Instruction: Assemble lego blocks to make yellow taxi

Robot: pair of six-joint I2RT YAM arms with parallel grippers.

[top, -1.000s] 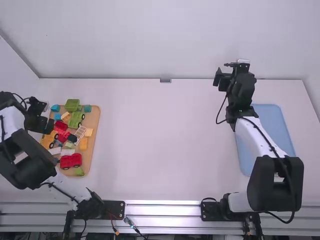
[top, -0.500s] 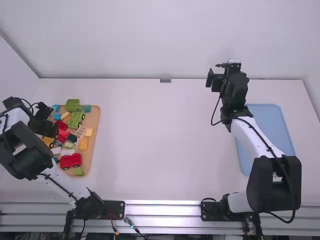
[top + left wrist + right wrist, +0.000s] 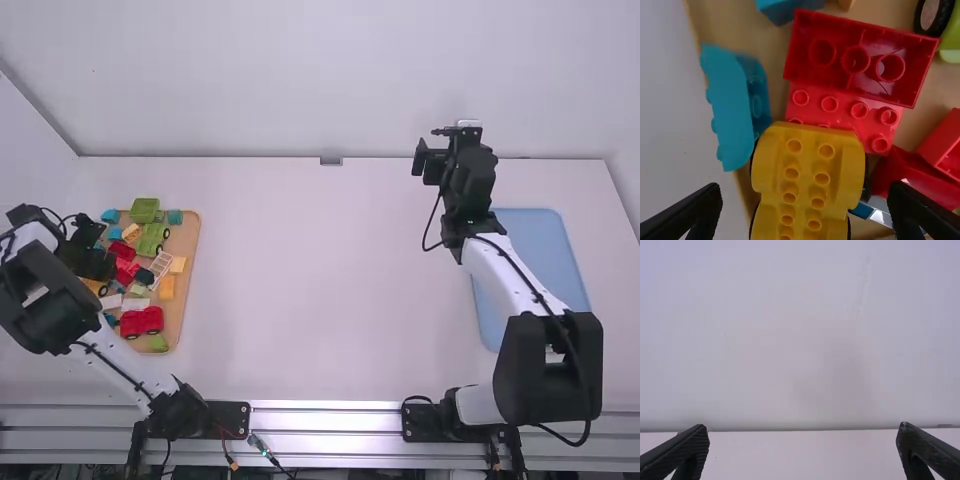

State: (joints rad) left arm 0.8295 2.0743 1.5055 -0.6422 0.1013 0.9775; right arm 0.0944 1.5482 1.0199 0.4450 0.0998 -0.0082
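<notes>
White tabletop [image 3: 320,290] stretches around a tan board [image 3: 189,260], and near the board's left edge lies the yellow wheeled base [image 3: 806,175], studs up. Just beside it are a red block [image 3: 820,116] and a blue curved piece [image 3: 727,110]. Above the base, the left gripper [image 3: 103,262] is wide open, the yellow showing between its fingers. Well apart, near the blue tray [image 3: 540,250], the right gripper [image 3: 430,160] is spread wide too.

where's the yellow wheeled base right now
In the high view, the yellow wheeled base is at the left of the wooden tray, near the left gripper; in the left wrist view, beside a red studded block and a turquoise block.
</notes>
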